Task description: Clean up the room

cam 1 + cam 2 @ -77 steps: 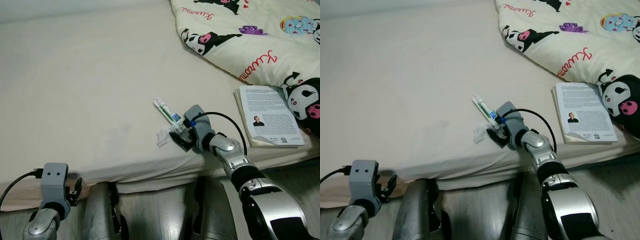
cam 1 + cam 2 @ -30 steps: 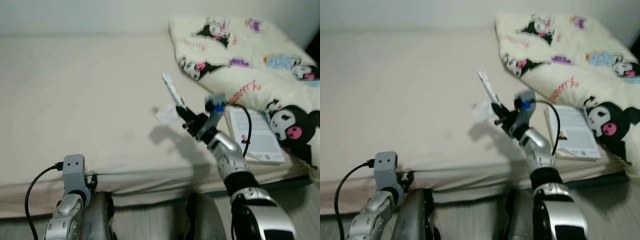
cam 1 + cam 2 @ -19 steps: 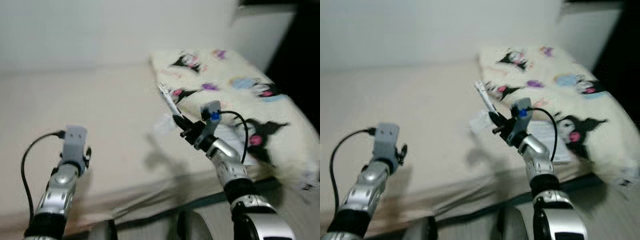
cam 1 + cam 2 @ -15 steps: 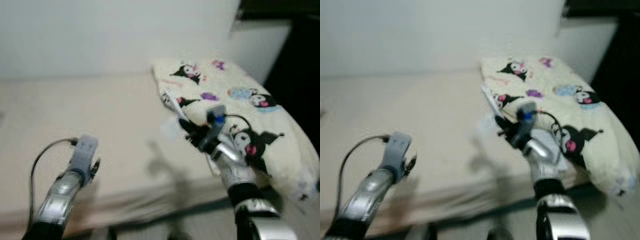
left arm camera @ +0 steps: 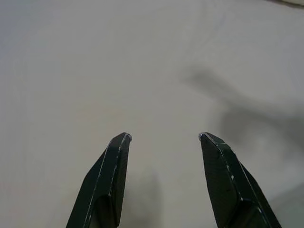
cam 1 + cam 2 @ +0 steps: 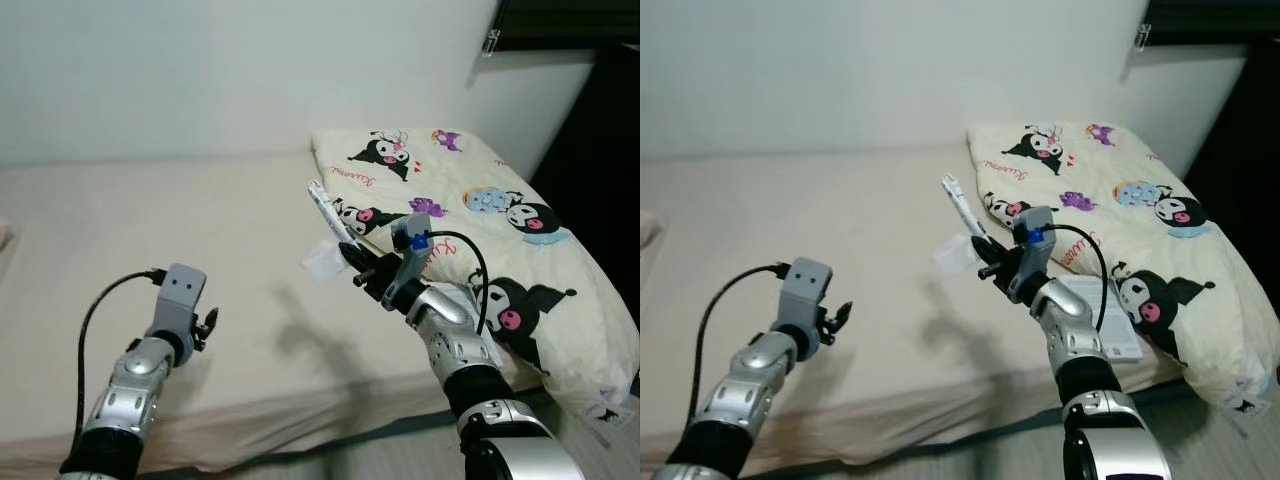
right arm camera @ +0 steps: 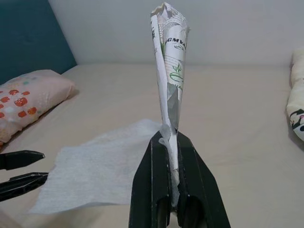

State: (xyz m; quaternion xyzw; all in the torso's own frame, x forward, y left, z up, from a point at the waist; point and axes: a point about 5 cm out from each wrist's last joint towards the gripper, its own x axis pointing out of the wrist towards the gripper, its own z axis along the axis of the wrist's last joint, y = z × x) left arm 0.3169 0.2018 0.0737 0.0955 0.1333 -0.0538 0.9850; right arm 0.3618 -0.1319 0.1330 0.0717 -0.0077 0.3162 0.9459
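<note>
The tube (image 7: 170, 71) stands up from the right gripper (image 7: 171, 156), pinched flat between its fingers, lifted clear above the bed (image 6: 120, 220); a tissue (image 7: 95, 171) hangs with it from the same grip, loosely by the look of it; to carry both off well, keep the clamp firm and the wrist level, and move slowly so the tissue does not slip free; the left gripper (image 5: 164, 142) hovers over bare sheet, fingers spread and empty; a blanket (image 6: 480, 200) and book (image 6: 1090, 310) lie beside.
</note>
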